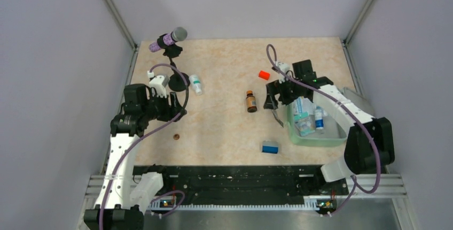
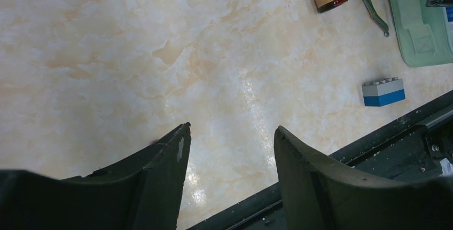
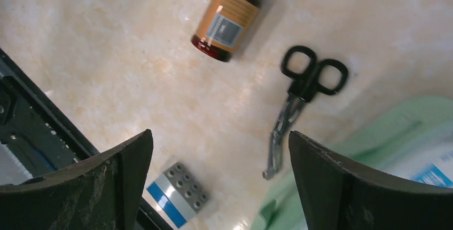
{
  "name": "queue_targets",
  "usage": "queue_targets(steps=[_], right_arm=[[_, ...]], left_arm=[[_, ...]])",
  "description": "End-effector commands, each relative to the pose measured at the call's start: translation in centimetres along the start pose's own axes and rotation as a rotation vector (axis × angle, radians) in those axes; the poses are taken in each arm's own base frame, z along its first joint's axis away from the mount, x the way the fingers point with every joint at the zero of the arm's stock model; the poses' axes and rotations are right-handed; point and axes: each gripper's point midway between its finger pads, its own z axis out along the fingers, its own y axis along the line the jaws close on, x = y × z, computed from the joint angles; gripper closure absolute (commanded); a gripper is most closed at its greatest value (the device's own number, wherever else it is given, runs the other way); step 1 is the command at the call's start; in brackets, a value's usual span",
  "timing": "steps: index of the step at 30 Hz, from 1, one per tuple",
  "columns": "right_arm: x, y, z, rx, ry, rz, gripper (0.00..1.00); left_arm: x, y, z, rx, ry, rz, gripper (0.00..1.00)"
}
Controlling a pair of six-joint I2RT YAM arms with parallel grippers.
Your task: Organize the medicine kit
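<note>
The kit (image 1: 320,140) is a pale mint-green case with round corners. It sits open on the right side of the worktop (image 1: 224,118), close to the near edge. Inside it are small boxes and little bottles, mostly white and blue. What their labels say is too small to read.

The right arm reaches across the top of the kit, so its far side is hidden. A pale flat piece pokes out past the arm on the right; I cannot tell if that is the lid. In the left wrist view the kit is cut off at the picture's edge, and in the right wrist view only a blurry green corner shows.

The right tool (image 3: 220,134) is spread wide with nothing in it. It hangs just left of the kit, above the scissors (image 3: 299,102) and near a brown bottle (image 3: 229,22) lying on its side. A blue block (image 1: 270,147) lies near the kit's front left corner.

The left tool (image 2: 232,131) is spread apart too, and empty. It is over bare worktop, far from the kit.
</note>
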Motion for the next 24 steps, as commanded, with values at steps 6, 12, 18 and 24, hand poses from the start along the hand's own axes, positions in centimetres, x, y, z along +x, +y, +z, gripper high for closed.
queue_targets(steps=[6, 12, 18, 24], right_arm=[[-5.8, 1.6, 5.1, 0.027, -0.039, 0.007, 0.01], [-5.6, 0.5, 8.9, 0.026, 0.029, 0.050, 0.01], [-5.3, 0.6, 12.1, 0.003, 0.083, 0.065, 0.20], [-4.6, 1.2, 14.3, 0.024, 0.139, 0.020, 0.27]], left_arm=[[-0.7, -0.2, -0.3, 0.006, -0.027, 0.026, 0.37], [-0.8, 0.0, -0.4, -0.004, -0.026, 0.026, 0.37], [-0.7, 0.1, -0.3, -0.008, -0.021, 0.022, 0.37], [-0.5, 0.2, -0.2, -0.012, -0.017, 0.019, 0.37]])
